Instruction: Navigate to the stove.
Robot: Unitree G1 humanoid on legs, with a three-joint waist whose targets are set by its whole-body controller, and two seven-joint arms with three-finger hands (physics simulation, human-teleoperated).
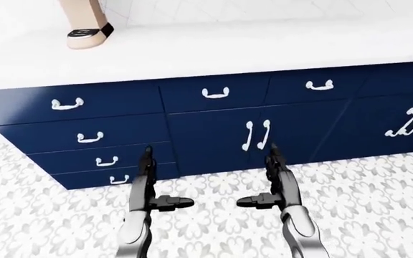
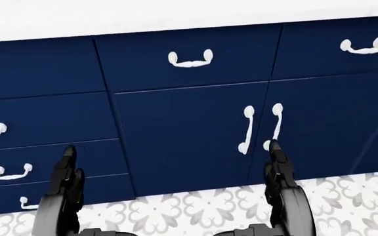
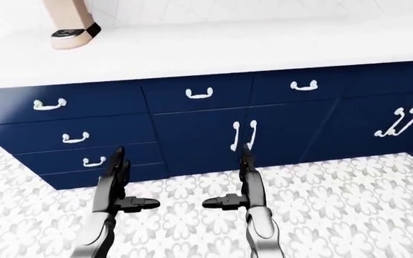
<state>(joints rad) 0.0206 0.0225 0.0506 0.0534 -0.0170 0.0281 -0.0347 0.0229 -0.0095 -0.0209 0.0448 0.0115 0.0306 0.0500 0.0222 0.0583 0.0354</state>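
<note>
1. A white counter point(image 1: 264, 48) runs across the top of the eye views, with navy cabinets point(image 1: 214, 140) and white handles point(image 1: 215, 93) under it, and a patterned tile floor point(image 1: 379, 204) below.
2. A tan thing with a black band point(image 1: 86, 27) stands on the counter at top left.
3. My left hand point(image 1: 149, 185) is empty, fingers straight and spread open.
4. My right hand point(image 1: 276, 183) is the same, open and holding nothing.
5. The stove is not visible in any view.

We see a white countertop point(image 1: 264, 48) over navy cabinets point(image 1: 214, 140) with white handles point(image 1: 215, 93), a tan, black-banded object point(image 1: 86, 27) standing near the countertop's upper left edge, and grey floral floor tiles point(image 1: 379, 204) below.
</note>
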